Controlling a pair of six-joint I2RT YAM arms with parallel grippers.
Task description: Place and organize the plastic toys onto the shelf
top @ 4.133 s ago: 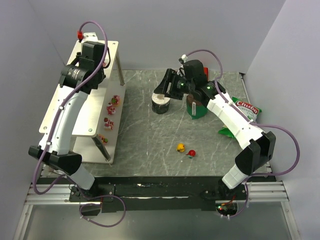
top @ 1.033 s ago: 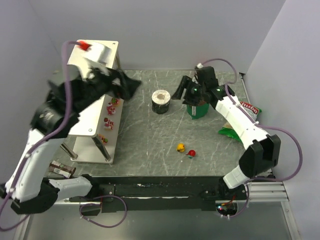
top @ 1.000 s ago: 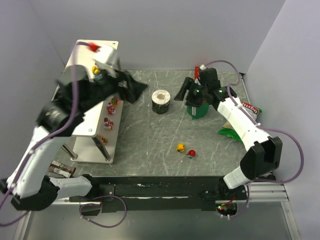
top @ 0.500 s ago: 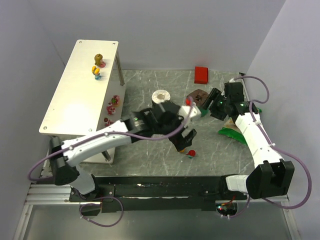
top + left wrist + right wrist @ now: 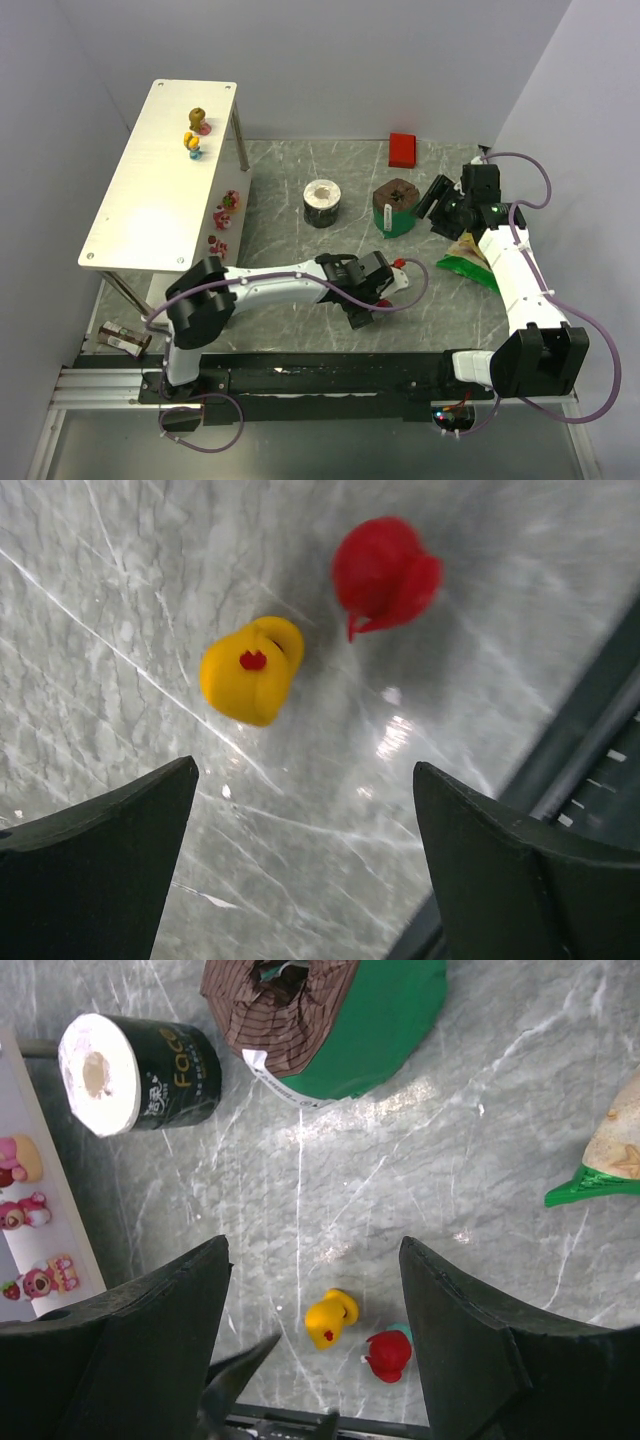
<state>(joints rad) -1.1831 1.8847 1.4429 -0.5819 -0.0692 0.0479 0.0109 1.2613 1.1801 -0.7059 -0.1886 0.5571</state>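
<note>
You see roll (image 5: 140, 1065) and cup (image 5: 390, 1010) well apart from the red-dotted yellow toy (image 5: 250, 670) beside red toy (image 5: 385, 575); left gripper (image 5: 305, 768), right gripper (image 5: 312, 1250) both spread.

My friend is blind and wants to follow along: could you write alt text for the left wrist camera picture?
A small yellow toy and a small red toy lie close together, not touching, on a grey marbled table. The left claw hangs open above them, empty, its two dark fingers filling the bottom corners.
</note>
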